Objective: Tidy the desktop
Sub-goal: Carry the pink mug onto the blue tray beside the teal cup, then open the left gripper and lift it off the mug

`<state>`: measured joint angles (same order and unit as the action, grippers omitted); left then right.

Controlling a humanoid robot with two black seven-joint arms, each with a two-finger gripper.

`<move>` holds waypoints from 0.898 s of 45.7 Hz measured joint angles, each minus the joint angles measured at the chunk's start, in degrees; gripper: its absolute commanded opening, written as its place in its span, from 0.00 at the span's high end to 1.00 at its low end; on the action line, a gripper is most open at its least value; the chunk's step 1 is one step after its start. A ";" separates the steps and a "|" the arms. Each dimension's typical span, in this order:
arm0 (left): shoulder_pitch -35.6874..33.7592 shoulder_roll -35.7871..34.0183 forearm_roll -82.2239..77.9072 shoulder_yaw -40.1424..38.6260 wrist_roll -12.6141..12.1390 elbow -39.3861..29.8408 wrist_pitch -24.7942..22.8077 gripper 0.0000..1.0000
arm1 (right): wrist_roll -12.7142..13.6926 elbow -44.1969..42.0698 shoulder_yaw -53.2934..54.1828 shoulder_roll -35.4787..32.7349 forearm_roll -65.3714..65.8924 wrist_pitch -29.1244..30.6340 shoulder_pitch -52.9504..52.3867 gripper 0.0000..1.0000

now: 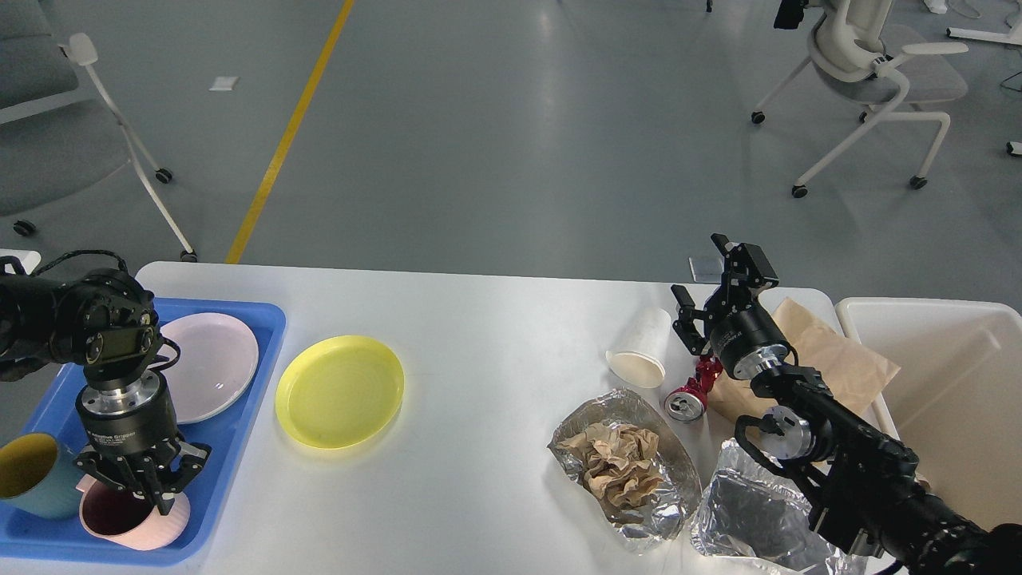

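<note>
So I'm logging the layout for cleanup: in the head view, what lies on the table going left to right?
Blue tray → yellow plate → white paper cup → red can → brown paper bag → cream-white bin. The foil pieces overlap the cup-to-bag stretch, so I left them out.

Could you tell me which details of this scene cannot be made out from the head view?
- Whether the left hand grips the pink cup: its fingers overlap the rim.
- The second foil sheet: partly hidden behind the right arm, cut by the bottom edge.
- The red can: label too small.
- The bin: cut by the right edge.
</note>
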<state>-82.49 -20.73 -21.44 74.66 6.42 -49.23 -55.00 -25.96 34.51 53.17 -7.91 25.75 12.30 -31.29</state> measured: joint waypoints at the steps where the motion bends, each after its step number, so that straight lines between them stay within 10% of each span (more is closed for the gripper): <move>1: 0.18 -0.04 0.00 -0.04 -0.03 0.01 0.00 0.98 | 0.00 0.00 0.00 0.00 0.00 0.00 0.00 0.00; 11: 1.49 -0.52 -0.07 -0.12 -0.19 1.14 0.00 0.92 | 0.00 -0.03 0.00 0.00 0.00 0.00 0.00 0.00; 41: 0.78 -0.63 0.00 -0.02 0.24 1.25 0.00 0.21 | 0.00 -0.03 -0.01 0.00 0.00 0.00 0.00 0.00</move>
<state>-81.71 -21.36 -21.44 74.63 6.66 -47.98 -55.00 -25.96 34.49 53.17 -7.91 25.75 12.31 -31.29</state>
